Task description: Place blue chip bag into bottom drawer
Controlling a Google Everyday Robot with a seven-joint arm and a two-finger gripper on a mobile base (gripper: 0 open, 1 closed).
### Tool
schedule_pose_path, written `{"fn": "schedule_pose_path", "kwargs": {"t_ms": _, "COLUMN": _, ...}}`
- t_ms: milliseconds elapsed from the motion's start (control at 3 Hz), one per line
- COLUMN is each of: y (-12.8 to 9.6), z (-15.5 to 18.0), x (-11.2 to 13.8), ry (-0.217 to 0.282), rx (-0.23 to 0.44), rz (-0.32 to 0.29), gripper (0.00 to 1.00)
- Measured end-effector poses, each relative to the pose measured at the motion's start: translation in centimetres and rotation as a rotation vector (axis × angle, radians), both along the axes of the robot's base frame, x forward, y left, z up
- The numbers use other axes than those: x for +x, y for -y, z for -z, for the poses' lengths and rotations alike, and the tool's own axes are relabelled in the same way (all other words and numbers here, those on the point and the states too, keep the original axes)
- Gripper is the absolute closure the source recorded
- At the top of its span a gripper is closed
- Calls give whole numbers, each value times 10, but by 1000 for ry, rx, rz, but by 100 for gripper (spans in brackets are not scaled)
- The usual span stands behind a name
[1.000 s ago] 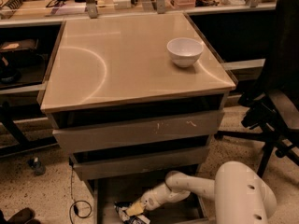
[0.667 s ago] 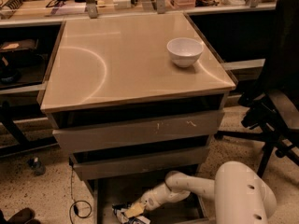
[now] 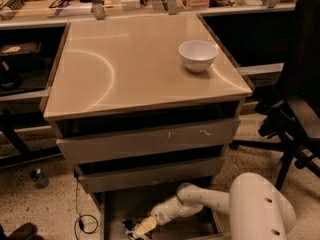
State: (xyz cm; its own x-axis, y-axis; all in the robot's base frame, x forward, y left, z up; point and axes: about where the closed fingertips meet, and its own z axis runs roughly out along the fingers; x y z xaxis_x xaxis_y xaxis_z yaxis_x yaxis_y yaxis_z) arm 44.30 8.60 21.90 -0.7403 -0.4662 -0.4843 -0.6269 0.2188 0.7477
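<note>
The bottom drawer (image 3: 116,207) of the grey-beige cabinet is pulled open, showing a shallow grey tray. My white arm reaches into it from the lower right. My gripper (image 3: 143,227) is low in the tray near its front, with its yellowish tip pointing left. The blue chip bag (image 3: 129,226), dark and crinkly, lies in the tray right at the gripper tip, touching or nearly touching it. Part of the bag is cut off by the bottom edge of the view.
A white bowl (image 3: 198,55) stands on the cabinet top (image 3: 125,69) at the right rear. The two scuffed drawers (image 3: 150,141) above are shut. A black office chair (image 3: 295,114) stands to the right. A cable (image 3: 82,219) lies on the floor at the left. Cluttered benches run behind.
My gripper has opened fully in the drawer, and the bag stays at its tip.
</note>
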Motion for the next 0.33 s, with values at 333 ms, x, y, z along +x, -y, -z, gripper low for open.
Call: {"fn": "schedule_pose_path", "kwargs": {"t_ms": 333, "y": 0, "z": 0, "x": 0, "ry": 0, "rx": 0, "rz": 0, "gripper": 0}}
